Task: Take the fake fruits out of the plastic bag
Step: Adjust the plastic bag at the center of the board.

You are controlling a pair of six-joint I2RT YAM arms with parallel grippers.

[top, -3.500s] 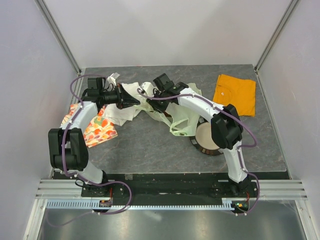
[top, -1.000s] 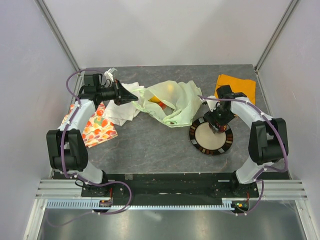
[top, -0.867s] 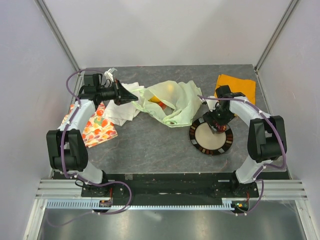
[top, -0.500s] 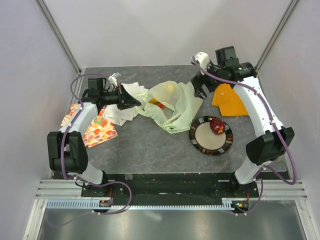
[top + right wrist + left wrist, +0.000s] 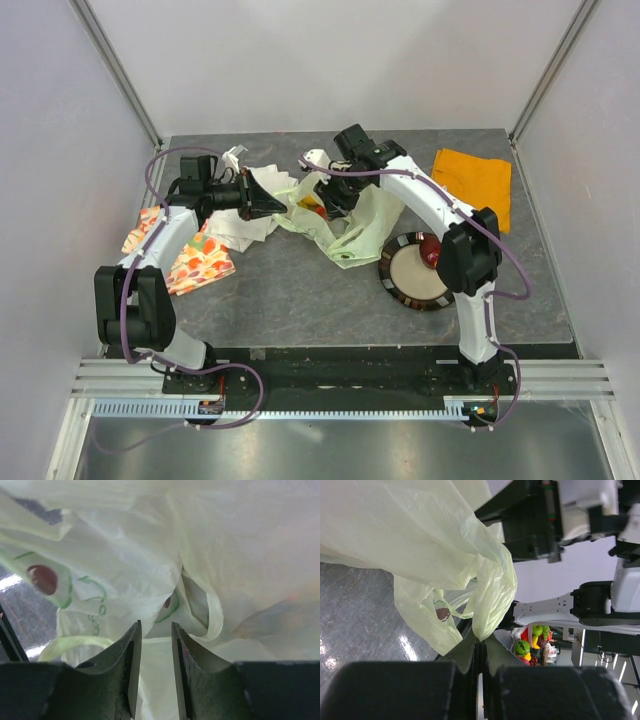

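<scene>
The pale green plastic bag [image 5: 362, 222] lies crumpled at mid-table. My left gripper [image 5: 269, 204] is shut on its left edge; in the left wrist view the jaws [image 5: 481, 640] pinch a fold of the bag film [image 5: 420, 540]. My right gripper [image 5: 324, 198] hovers over the bag's mouth, its jaws a little apart with nothing between them. In the right wrist view it [image 5: 155, 630] faces the bag film [image 5: 125, 565]. A red fruit [image 5: 316, 208] shows inside the bag. Another red fruit [image 5: 429, 249] lies on the round plate [image 5: 402, 289].
An orange cloth [image 5: 473, 184] lies at the back right. A fruit-print cloth [image 5: 195, 258] and a white cloth [image 5: 238, 228] lie at the left, under my left arm. Side walls stand close on both sides.
My right gripper set the red fruit on the plate, lifted away to the back right, then swung left over the bag's mouth. The left gripper keeps its hold on the bag.
</scene>
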